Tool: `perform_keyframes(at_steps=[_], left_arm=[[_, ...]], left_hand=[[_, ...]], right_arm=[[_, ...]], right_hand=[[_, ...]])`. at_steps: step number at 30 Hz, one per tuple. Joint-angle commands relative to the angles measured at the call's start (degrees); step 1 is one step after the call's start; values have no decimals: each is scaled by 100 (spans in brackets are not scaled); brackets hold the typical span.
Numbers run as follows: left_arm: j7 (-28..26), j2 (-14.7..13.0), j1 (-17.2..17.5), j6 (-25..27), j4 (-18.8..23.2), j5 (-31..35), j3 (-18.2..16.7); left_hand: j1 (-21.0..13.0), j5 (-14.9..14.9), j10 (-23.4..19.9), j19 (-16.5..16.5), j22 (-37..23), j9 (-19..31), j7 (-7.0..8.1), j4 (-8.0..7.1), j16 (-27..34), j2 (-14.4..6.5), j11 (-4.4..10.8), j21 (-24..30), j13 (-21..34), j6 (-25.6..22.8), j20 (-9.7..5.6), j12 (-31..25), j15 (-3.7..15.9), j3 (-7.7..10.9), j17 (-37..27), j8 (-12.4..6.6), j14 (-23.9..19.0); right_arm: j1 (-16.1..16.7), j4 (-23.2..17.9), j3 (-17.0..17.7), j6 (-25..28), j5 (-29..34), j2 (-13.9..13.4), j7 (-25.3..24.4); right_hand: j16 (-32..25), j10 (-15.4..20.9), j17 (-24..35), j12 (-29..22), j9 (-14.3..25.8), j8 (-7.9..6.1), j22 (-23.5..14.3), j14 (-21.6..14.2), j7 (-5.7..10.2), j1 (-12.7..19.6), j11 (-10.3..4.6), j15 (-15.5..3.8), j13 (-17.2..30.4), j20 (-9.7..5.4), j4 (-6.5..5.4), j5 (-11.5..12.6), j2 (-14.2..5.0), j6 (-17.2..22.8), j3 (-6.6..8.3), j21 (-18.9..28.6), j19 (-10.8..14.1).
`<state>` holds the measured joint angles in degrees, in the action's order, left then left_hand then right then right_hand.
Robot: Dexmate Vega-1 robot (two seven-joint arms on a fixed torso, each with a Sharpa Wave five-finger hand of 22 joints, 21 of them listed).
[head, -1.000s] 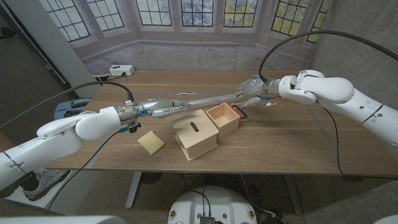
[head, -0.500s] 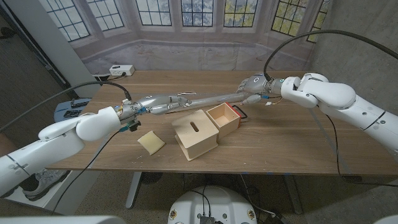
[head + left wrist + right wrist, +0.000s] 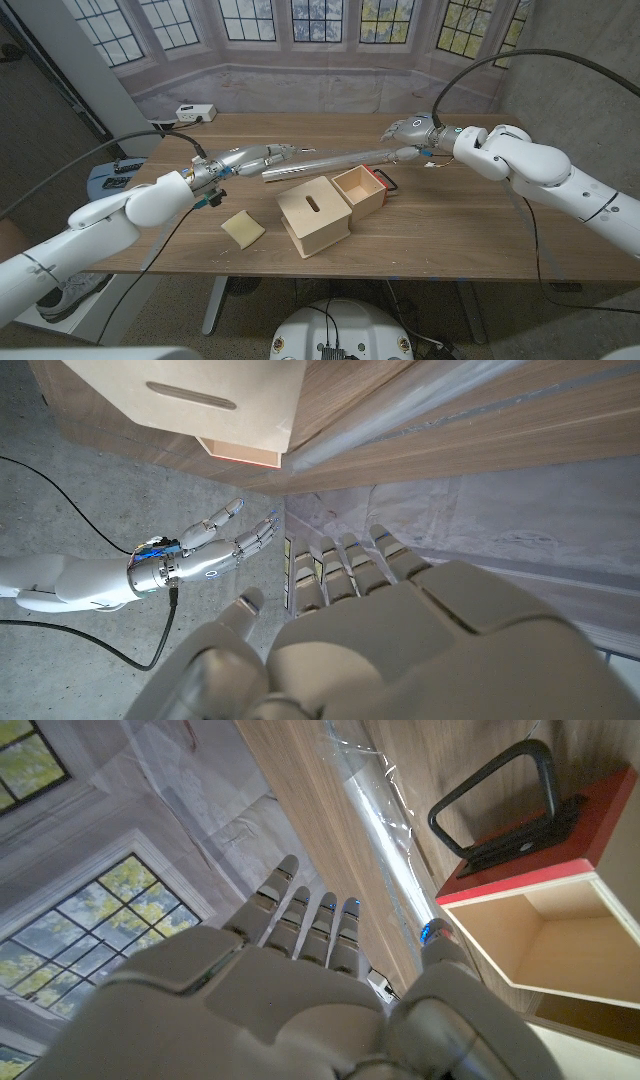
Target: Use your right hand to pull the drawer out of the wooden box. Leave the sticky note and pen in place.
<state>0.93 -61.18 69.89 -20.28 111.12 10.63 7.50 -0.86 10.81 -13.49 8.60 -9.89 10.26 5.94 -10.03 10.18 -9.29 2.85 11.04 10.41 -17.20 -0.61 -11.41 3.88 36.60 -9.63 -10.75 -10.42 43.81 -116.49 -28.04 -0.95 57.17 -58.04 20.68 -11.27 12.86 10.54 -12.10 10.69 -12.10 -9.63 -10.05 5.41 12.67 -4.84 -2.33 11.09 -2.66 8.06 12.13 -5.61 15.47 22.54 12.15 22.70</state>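
- The drawer (image 3: 358,190) sticks well out of the wooden box (image 3: 314,218), its black handle (image 3: 385,182) free; by my reading the pull is largely done.
- Right hand (image 3: 404,130) hovers beyond the handle, fingers spread, holding nothing; left hand (image 3: 256,156) likewise spread.
- Finishing means regripping the handle; bare table (image 3: 470,215) lies rightward, and the sticky note (image 3: 243,228) sits left of the box.

Head view high over table (image 3: 450,215), wrist views close behind hands, all sharing drawer (image 3: 360,190).

Pale wooden box (image 3: 314,221), red-fronted drawer (image 3: 361,189) with black handle (image 3: 386,182), yellow sticky note (image 3: 243,228)
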Motion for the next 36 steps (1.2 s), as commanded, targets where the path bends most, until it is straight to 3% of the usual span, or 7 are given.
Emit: perform_keyframes(at_steps=[1,17,36], left_arm=[[-304,278,-167,-100,-275,15,160],[-589,674,-561,-162,-679,-85,543],[-774,1188,-1255,-486,-1514,-392,1021]], left_hand=[[-56,15,17,37,-5,22,-20,5,-18,-14,2,25,17,6,23,17,-17,53,-9,4,31],[-89,14,68,58,-4,21,-33,34,-23,-18,-3,28,17,34,66,30,-51,98,-2,15,67],[-128,11,103,75,-3,20,-54,64,-31,-22,-10,28,17,46,69,35,-56,150,3,18,111]], right_arm=[[182,13,17,623,-259,243,-428],[194,174,-163,1128,-688,559,-918],[77,358,-339,1524,-1228,828,-1371]], right_hand=[[-50,54,14,-24,8,-8,-8,-66,-4,15,9,-470,6,-42,-23,31,7,55,47,41,58],[-77,172,18,-38,9,-31,-13,-194,9,0,-11,-488,7,-47,-25,24,21,173,56,31,130],[-75,204,22,-21,9,-21,-24,-243,10,-17,-3,-503,8,-53,-27,13,37,201,60,14,147]])
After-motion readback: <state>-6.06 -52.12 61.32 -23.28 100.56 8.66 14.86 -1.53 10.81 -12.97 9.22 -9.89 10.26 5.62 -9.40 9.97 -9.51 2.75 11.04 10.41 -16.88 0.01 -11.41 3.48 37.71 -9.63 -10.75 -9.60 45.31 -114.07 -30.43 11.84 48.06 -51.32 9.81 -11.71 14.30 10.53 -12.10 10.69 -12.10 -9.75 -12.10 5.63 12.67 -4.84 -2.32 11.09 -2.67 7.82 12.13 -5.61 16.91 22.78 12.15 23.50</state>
